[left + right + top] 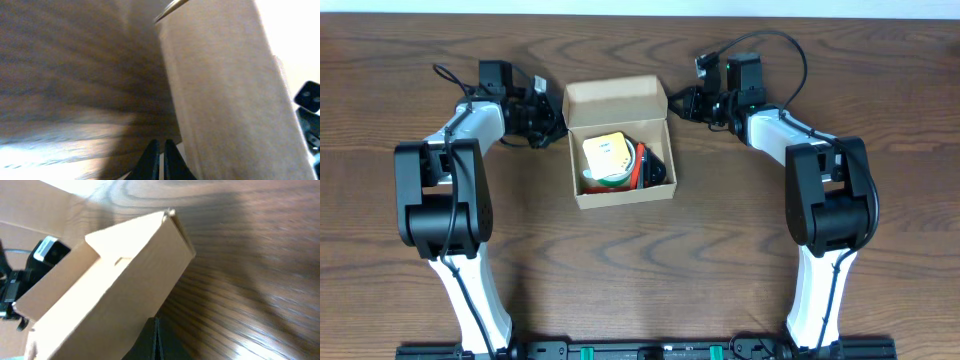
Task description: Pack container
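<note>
The container (625, 194) sits open at the upper middle of the desk (720, 260), its flap lid tilted back toward the top of the frame. Inside lie a yellow square pad and red (640, 165) and black (659, 166) items. The left pincer (552, 118), pressed together, sits just beside the box's left wall. The right pincer (682, 104), also pressed together, is by the upper right corner.

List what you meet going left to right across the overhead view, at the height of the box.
left arm → left pincer, shut → container, its flap open → right pincer, shut → right arm
</note>
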### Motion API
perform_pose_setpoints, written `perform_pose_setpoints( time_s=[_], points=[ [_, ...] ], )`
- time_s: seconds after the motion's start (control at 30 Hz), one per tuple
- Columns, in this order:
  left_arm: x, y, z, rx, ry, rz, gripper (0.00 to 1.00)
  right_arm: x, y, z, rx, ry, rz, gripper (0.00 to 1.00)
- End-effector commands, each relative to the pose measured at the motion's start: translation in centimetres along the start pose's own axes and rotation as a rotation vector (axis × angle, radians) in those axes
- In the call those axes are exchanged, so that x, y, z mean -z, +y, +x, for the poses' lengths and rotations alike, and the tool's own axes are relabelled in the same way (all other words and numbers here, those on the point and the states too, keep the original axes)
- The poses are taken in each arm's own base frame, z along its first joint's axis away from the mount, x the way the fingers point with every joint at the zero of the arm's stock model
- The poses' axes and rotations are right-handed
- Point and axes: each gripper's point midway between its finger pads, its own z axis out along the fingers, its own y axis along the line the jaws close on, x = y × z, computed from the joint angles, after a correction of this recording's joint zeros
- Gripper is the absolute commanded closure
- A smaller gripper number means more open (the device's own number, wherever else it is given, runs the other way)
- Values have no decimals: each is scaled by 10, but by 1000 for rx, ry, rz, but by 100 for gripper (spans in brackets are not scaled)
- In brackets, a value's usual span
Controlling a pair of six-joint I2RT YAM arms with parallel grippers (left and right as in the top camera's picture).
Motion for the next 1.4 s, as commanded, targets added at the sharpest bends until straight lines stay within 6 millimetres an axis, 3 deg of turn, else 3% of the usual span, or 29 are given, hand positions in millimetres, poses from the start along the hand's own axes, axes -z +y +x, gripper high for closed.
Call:
perform_pose_setpoints(
  time_s=[0.0, 0.23, 0.5, 0.87, 1.17, 1.37],
  points=[
    [5, -29, -7, -38, -3, 59, 94, -1, 15, -3, 5, 19, -61, 99],
    [9, -50, -11, -108, 2, 99, 94, 0, 18, -4, 18, 20, -80, 99],
    [22, -68, -12, -205, 11, 88, 94, 10, 40, -17, 116, 19, -195, 99],
    [65, -120, -12, -397, -49, 96, 94, 40, 86, -46, 273, 2, -341, 98],
    [109, -149, 17, -585, -95, 25, 94, 68, 101, -25, 413, 59, -183, 98],
    [130, -147, 45, -640, -70, -66, 94, 90, 122, -8, 502, 104, -96, 99]
  ],
)
